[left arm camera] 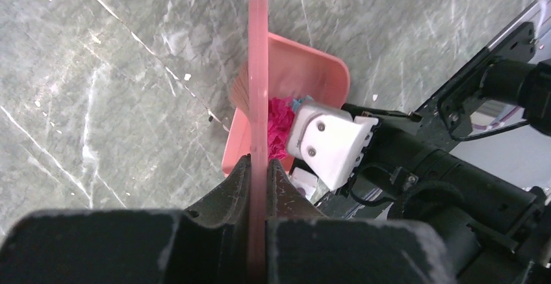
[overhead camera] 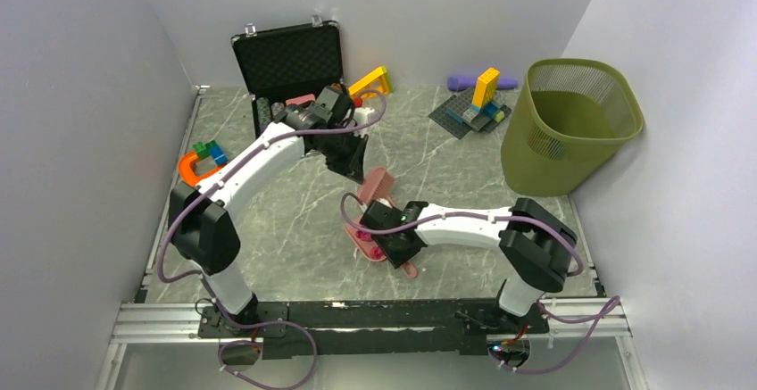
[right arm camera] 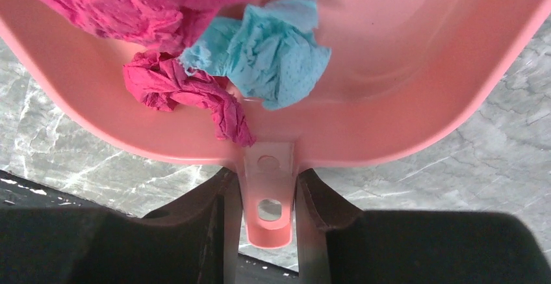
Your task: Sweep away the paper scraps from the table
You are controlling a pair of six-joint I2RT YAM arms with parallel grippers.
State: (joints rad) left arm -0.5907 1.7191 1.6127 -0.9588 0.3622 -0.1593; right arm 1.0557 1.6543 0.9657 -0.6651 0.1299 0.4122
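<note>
The left arm rose from its base at the lower left of the top view, bent at the elbow and reached up toward the middle, its wrist tipped downward. The left gripper had its fingers pressed tight on a flat pink brush handle. The right arm rose at the lower right, folded at the elbow and stretched low leftward to the centre. The right gripper clamped a pink dustpan handle between its fingers.
</note>
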